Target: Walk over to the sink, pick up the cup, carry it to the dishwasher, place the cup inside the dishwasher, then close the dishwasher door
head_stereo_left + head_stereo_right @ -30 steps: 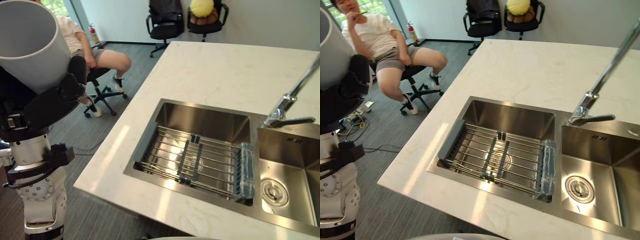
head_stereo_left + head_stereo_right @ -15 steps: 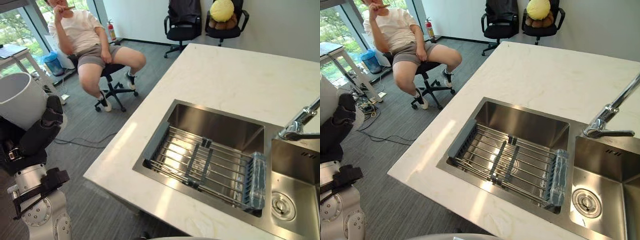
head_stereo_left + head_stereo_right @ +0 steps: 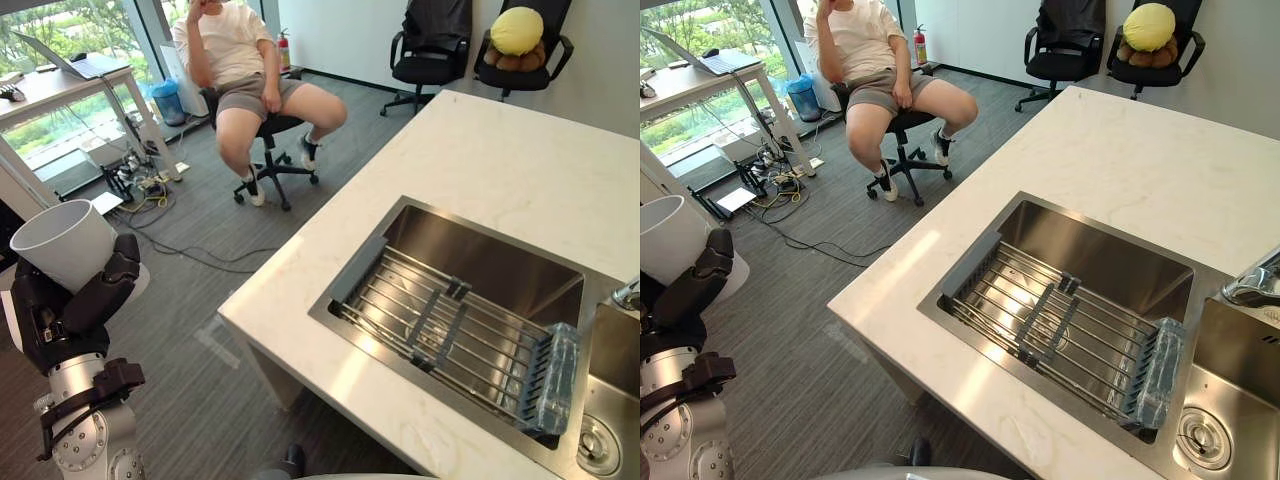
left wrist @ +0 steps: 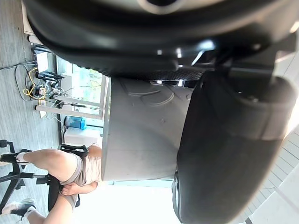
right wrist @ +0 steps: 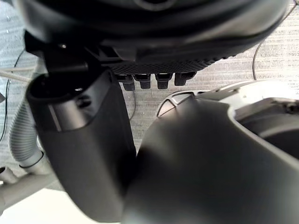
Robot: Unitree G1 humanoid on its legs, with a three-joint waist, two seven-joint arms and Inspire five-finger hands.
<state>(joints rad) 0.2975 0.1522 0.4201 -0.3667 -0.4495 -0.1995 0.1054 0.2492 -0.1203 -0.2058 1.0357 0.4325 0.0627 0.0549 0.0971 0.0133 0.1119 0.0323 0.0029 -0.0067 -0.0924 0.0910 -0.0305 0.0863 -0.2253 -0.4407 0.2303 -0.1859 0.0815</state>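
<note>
Cup (image 3: 62,241) clasped in curled left hand (image 3: 85,300). Slip is risked if grip is jolted while walking; seated person (image 3: 240,55) could be struck.

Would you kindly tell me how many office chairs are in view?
3: a swivel chair under the seated person; farther back, a black chair holding something dark and a second chair holding a yellow cushion. Others may be hidden.
</note>
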